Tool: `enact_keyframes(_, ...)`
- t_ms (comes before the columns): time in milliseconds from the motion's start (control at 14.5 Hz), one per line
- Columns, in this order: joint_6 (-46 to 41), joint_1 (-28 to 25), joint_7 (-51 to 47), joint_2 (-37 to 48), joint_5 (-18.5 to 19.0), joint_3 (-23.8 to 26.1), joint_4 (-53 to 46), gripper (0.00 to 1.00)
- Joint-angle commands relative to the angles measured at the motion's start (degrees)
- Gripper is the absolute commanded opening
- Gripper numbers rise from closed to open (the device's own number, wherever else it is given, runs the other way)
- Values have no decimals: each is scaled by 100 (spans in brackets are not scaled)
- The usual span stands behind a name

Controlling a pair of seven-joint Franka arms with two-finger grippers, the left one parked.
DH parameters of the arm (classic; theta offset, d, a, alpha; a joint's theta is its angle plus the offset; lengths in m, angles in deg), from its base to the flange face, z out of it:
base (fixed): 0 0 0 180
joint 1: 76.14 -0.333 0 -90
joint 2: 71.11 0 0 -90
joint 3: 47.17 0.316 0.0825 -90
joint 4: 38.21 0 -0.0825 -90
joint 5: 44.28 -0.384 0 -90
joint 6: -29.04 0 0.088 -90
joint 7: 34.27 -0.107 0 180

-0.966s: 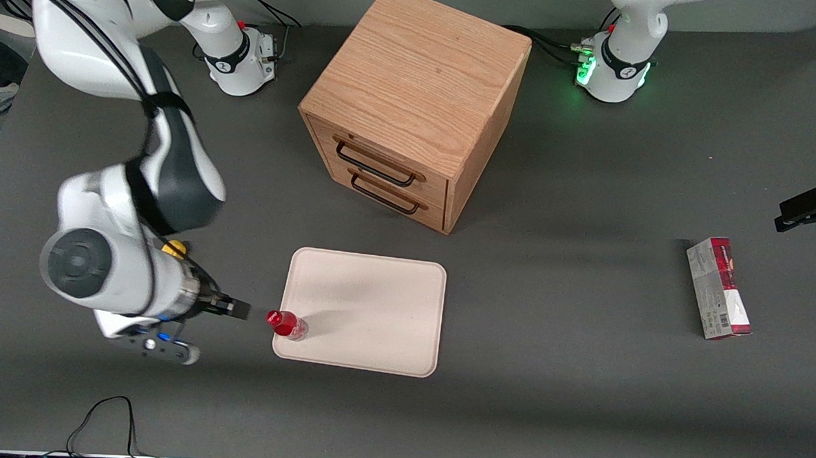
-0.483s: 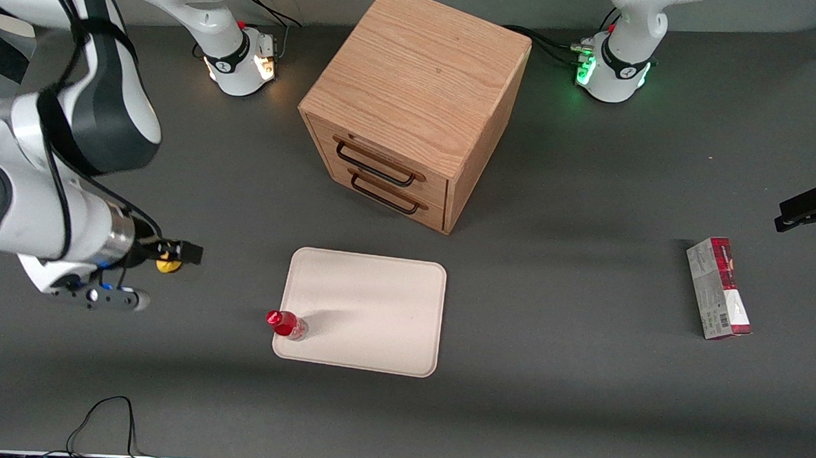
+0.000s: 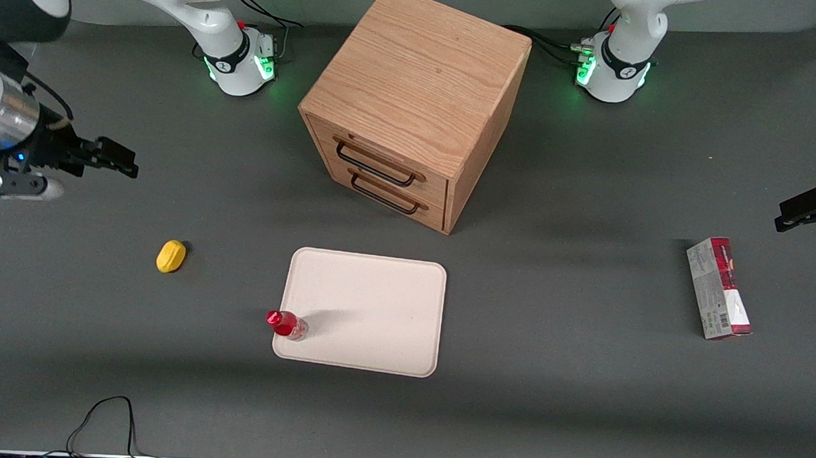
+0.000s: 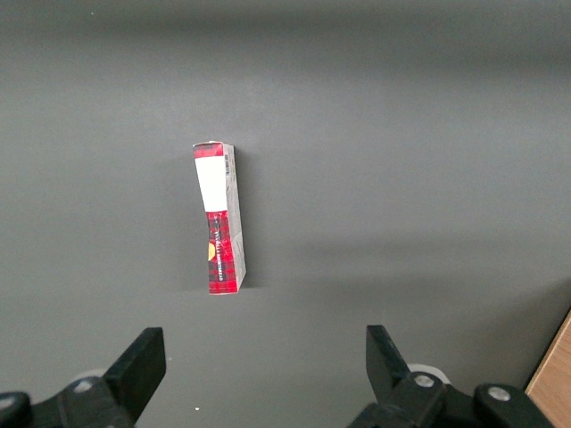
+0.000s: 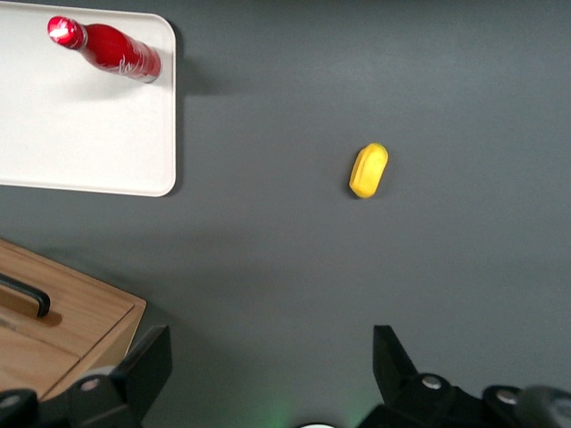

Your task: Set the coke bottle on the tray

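Observation:
The small red coke bottle (image 3: 287,324) (image 5: 107,49) stands upright on the cream-pink tray (image 3: 370,303) (image 5: 80,134), in the tray's corner nearest the front camera at the working arm's end. My gripper (image 3: 118,158) (image 5: 272,348) hangs high above the table, well away from the bottle toward the working arm's end and farther from the front camera. Its fingers are spread wide and hold nothing.
A yellow lemon-shaped lump (image 3: 170,256) (image 5: 368,169) lies on the table between the gripper and the tray. The wooden drawer cabinet (image 3: 414,98) (image 5: 53,330) stands past the tray. A red-and-grey carton (image 3: 717,287) (image 4: 220,218) lies toward the parked arm's end.
My gripper has drawn back from beside the bottle, rising and moving farther from the front camera toward the working arm's end. The yellow lump is now uncovered. The bottle has stayed put.

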Motion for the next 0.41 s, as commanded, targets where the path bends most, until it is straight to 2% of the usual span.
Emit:
enact_keyframes(0, 204, -52, 95, 206, -98, -95, 254, 100)
enact_keyframes(345, 187, 572, 191, 65, -124, 554, 104, 100)
